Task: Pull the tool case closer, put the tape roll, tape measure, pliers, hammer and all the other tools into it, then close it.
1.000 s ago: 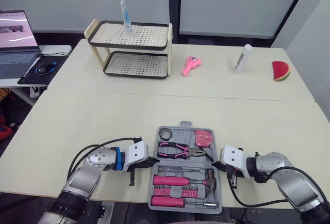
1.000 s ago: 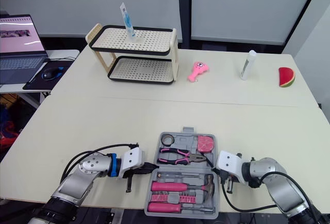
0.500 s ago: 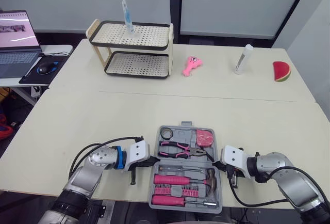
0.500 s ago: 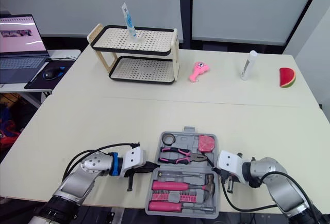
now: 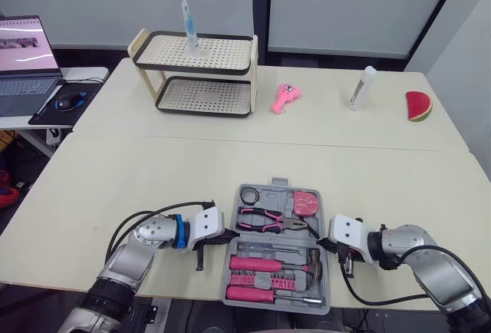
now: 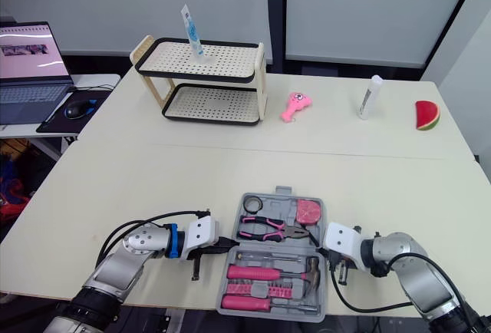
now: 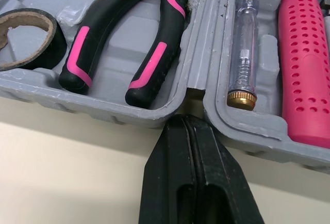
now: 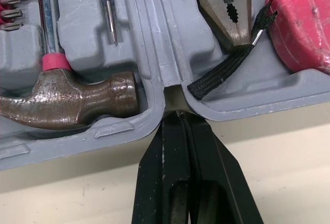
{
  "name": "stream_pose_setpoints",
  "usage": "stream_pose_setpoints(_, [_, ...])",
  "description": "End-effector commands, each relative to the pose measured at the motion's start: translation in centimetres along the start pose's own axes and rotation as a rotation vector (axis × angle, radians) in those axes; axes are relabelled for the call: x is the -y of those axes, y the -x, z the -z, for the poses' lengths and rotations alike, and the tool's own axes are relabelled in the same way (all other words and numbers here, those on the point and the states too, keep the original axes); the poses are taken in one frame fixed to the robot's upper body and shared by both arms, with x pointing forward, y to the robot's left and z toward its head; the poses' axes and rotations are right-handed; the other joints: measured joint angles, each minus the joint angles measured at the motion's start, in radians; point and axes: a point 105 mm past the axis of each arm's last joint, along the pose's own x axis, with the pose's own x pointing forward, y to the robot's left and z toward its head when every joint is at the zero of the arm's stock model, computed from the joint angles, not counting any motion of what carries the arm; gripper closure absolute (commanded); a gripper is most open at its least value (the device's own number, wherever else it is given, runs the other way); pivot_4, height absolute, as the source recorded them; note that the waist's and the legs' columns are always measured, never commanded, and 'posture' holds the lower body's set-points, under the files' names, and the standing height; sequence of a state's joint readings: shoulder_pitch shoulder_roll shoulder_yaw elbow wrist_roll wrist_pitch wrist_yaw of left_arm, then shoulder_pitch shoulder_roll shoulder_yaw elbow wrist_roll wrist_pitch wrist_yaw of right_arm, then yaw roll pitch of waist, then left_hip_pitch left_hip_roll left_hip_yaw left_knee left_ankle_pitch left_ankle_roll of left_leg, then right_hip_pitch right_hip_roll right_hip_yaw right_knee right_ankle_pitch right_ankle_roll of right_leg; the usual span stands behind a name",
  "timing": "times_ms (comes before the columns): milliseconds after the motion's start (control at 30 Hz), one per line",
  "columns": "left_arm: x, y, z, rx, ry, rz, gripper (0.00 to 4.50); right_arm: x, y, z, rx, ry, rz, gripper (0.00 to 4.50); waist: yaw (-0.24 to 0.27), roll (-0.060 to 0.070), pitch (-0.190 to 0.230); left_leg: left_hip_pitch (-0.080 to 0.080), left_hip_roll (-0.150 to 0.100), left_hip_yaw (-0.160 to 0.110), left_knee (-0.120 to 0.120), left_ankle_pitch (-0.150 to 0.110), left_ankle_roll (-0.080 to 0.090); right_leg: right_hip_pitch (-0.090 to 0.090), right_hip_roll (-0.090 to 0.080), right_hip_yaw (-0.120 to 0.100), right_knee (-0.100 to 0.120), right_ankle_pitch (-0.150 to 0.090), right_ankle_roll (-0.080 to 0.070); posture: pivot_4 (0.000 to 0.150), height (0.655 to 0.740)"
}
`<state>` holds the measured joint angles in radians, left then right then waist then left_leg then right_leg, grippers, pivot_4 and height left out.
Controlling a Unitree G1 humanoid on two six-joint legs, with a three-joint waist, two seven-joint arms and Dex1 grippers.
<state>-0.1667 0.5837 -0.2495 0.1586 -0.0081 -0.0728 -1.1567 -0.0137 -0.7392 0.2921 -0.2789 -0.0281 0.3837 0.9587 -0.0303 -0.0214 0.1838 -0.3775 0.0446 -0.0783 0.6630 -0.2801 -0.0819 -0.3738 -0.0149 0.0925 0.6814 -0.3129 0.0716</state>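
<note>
The grey tool case (image 5: pixel 318 302) lies open at the table's near edge. Its far half holds the black tape roll (image 5: pixel 247 196), the pink-and-black pliers (image 5: pixel 265 220) and the pink tape measure (image 5: pixel 304 203). The hammer (image 5: pixel 285 262) and a pink-handled screwdriver (image 5: pixel 257 295) lie in the near half. My left gripper (image 7: pixel 188 118) is shut, its tips set into the hinge notch on the case's left side. My right gripper (image 8: pixel 178 114) is shut too, tips in the hinge notch on the right side, beside the hammer head (image 8: pixel 77 102).
A two-tier rack (image 5: pixel 198 72) stands at the back left with a tube on top. A pink toy (image 5: pixel 285 97), a white bottle (image 5: pixel 360 87) and a watermelon slice (image 5: pixel 418 106) lie along the far side. A laptop (image 5: pixel 23 57) sits on a side desk.
The view shifted slightly at first. The case's middle and both grippers have edged a little away from the table's near edge. Both grippers stay shut at the hinge notches.
</note>
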Motion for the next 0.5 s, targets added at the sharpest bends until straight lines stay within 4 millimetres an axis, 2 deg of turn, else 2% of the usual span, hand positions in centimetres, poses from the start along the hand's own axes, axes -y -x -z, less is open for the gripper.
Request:
stream_pose_setpoints(33, [0.24,-1.47,-1.68,0.058,-0.053,0.020,4.50,-0.12,-0.45,-2.23,0.084,0.055,-0.009,4.48,0.000,0.000,0.000,0.000,0.000,0.000,0.000,0.000,0.000,0.000,0.000,0.000,0.000,0.000,0.000,0.150,0.7350])
stream_pose_setpoints(500, [0.07,-1.37,-1.75,0.048,-0.056,0.020,4.50,0.20,-0.59,-2.32,0.084,0.058,-0.003,4.48,-0.001,0.000,0.000,0.000,0.000,0.000,0.000,0.000,0.000,0.000,0.000,0.000,0.000,0.000,0.000,0.150,0.7350])
